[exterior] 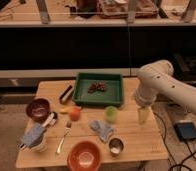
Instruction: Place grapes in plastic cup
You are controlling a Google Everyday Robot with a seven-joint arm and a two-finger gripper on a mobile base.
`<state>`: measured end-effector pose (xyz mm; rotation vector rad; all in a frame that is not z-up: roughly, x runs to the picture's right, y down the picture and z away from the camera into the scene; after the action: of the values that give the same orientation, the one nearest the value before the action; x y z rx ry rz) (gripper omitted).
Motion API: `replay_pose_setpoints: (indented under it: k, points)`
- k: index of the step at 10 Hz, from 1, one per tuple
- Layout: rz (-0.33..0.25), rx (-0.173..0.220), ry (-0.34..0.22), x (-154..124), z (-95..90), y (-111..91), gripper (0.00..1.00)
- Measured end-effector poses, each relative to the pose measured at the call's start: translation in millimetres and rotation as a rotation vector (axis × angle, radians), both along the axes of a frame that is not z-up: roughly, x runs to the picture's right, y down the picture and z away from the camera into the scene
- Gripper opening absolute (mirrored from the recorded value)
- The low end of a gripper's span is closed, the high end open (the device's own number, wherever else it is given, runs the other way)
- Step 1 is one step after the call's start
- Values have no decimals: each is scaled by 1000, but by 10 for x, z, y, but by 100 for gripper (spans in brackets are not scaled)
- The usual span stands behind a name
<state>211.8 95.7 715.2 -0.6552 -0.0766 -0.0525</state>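
Pale wooden desk (141, 145) carries everything, with dark shelving behind it. Nearest sit one round orange-red bowl (84, 156) and, to its right, one small shiny metal cup (115, 146). At the near left stands one white mug (36, 143) with a grey-blue cloth draped on it, and one metal fork (65, 137) lies beside it. A crumpled grey rag (102, 129) lies near the middle.

Further back come one round orange fruit (74, 113), one dark maroon bowl (38, 107) to the left, and one small light green translucent plastic cup (111, 113), upright and apparently with nothing in it. To the right of that cup, apart from it, the white arm's claw (143, 116) hangs pointing down over the right side of the desk. Whether it is released or clenched I cannot tell; nothing dark shows in it.

Farthest is one flat green plastic tray (81, 98), and the single small bunch of dark reddish-purple grapes (97, 87) lies inside it, well apart from the claw.

By my reading the task has hardly begun: the grapes are not yet picked up, and reaching, grasping, carrying and dropping them into the cup all remain.
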Motion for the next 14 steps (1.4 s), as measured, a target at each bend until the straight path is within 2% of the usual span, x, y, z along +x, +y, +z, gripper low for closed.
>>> replay_pose_setpoints:
  k: [1, 3, 5, 7, 8, 9, 11, 14]
  points:
    - [-8, 15, -19, -31, 10, -103, 80]
    - [-40, 55, -78, -167, 106, -507, 80]
    - [-90, 95, -145, -429, 309, -969, 80]
    - [-136, 155, -226, -832, 631, -1440, 80]
    - [-146, 183, -254, -951, 769, -1581, 80]
    - [-160, 216, -267, -1045, 1005, -1769, 80]
    - [-171, 238, -287, -1221, 1217, -1929, 80]
    - [-172, 243, -281, -1191, 1268, -1958, 80]
